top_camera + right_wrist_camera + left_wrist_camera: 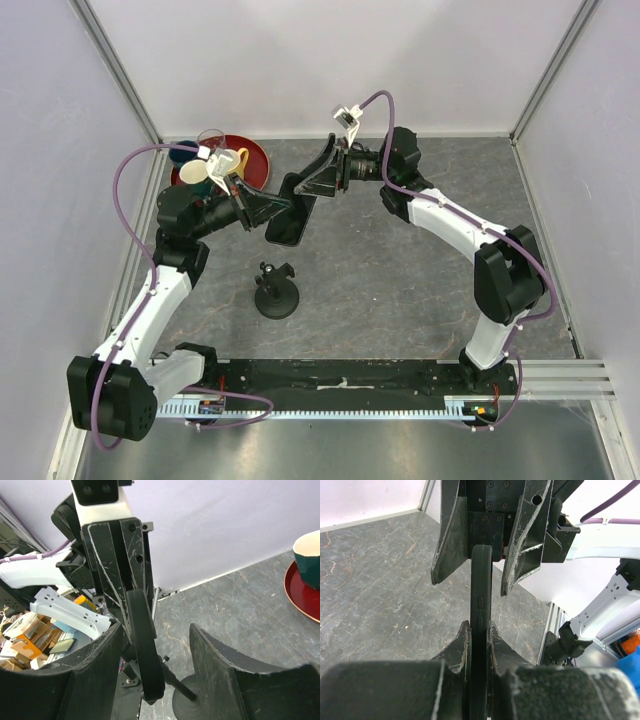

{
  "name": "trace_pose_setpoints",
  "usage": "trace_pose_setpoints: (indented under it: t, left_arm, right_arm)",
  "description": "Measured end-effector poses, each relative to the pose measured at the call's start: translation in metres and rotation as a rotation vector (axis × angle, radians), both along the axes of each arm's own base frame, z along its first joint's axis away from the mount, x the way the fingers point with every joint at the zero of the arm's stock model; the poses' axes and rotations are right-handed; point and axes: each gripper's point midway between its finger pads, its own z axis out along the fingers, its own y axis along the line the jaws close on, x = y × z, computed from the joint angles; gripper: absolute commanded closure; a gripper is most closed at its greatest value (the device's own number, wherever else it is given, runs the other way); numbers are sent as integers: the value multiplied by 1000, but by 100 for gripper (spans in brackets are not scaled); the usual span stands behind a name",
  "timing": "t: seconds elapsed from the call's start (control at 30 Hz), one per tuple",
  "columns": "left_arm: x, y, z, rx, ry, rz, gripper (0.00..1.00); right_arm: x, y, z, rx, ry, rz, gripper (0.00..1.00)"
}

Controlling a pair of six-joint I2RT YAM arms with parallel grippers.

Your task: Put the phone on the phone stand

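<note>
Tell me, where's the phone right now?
In the top view the phone is up in the air mid-table, pinched by the left gripper, the right gripper open around its other end. The stand sits just nearer the arms.

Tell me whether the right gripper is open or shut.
Open: the right gripper has its fingers standing clear of the phone on both sides.
</note>
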Motion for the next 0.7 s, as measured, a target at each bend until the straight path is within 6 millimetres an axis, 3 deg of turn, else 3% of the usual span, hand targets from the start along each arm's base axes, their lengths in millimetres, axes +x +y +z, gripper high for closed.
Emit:
trace_pose_setpoints:
  t: [0.33,0.7]
  left_arm:
    - [0,3,2,-21,-5,4,98]
    - [-2,8,8,-58,-27,4,98]
  right_arm:
    - [-7,0,14,50,-34,38,42]
    - [-16,3,12,44,-57,73,43]
